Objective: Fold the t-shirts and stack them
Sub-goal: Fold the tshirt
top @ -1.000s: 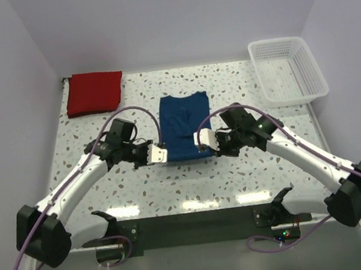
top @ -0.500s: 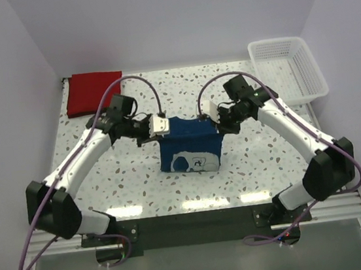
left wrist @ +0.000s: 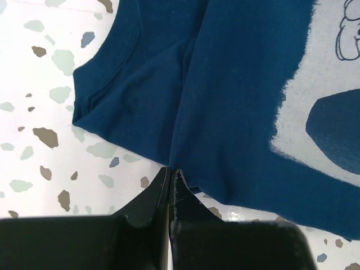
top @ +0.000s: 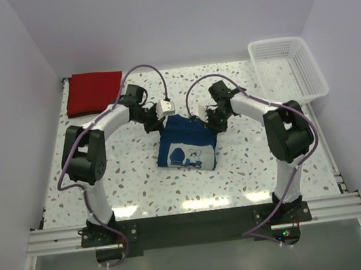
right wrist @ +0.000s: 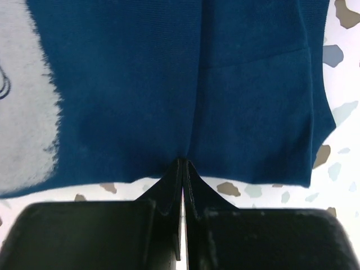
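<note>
speckled table bears the red shirt, navy shirt and white basket.

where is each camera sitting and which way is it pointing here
Top external: above and behind the bases, looking down at the speckled table, dark navy blue t-shirt, folded red t-shirt and white lattice basket; left arm and right arm show whole.
Left wrist: on that arm, looking along the shut left gripper at the navy shirt edge it pinches.
Right wrist: likewise, over the shut right gripper.
Shared: all three see the navy shirt and table.
</note>
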